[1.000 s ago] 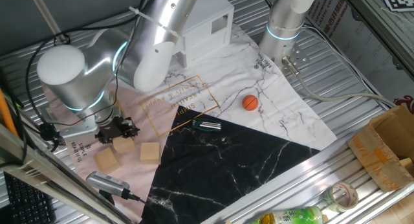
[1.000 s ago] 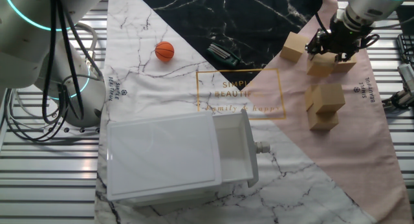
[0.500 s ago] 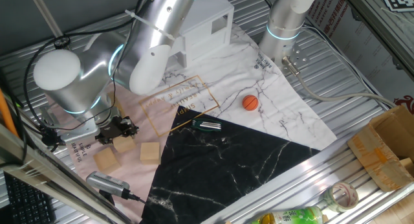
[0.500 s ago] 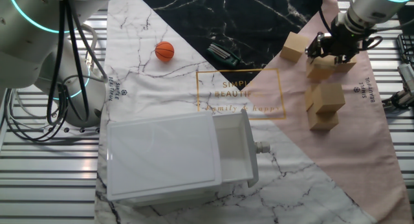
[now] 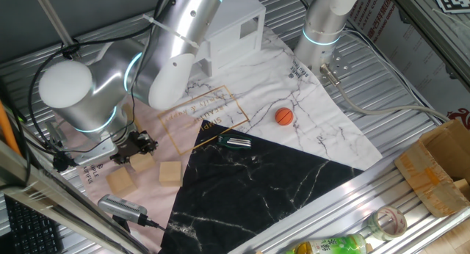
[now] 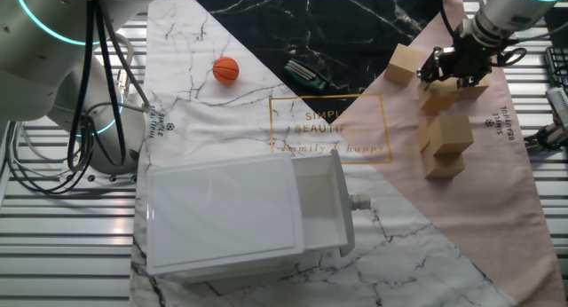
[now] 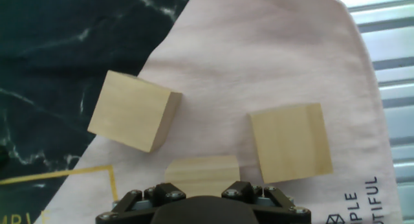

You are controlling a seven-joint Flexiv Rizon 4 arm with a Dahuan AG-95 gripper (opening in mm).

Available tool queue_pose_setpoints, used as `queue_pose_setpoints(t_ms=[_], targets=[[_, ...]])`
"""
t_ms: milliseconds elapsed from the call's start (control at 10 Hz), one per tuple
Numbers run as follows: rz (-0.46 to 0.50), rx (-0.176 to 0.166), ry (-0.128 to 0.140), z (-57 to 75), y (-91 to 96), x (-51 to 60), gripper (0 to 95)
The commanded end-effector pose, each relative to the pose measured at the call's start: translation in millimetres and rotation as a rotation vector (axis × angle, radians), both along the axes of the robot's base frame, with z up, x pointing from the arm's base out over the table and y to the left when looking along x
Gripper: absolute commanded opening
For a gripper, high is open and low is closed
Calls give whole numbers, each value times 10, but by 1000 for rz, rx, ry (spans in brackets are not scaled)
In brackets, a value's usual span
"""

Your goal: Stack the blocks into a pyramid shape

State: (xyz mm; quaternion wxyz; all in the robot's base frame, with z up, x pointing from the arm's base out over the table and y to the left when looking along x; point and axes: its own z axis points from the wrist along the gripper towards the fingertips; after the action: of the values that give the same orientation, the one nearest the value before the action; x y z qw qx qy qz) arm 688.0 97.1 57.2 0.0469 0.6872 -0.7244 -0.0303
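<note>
The big silver arm has leaned a little, but the end effector (image 6: 454,66) hardly moved. It sits low over one block (image 6: 438,91); I cannot tell if it grips. Next, lift this block to the three stacked blocks (image 6: 446,145) nearby. The white drawer cabinet looks empty.

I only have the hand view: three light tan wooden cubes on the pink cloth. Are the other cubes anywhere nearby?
Observer: Yes. The other fixed view shows three more light tan wooden cubes close together on the pink cloth, a little way from the gripper. I cannot tell whether they are stacked.
Operator: Anything else near the work area?
Observer: A small dark tool lies on the black marble cloth, apart from the cubes.
Operator: Anything that could roll?
Observer: A small orange ball sits on the white marble cloth, well away from the cubes.
</note>
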Motion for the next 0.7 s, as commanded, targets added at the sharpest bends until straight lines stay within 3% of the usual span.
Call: queue_pose_setpoints(t_ms=[100, 700], targets=[[13, 4, -1, -23, -32, -31, 0], [24, -15, -1, -26, -50, -42, 0]])
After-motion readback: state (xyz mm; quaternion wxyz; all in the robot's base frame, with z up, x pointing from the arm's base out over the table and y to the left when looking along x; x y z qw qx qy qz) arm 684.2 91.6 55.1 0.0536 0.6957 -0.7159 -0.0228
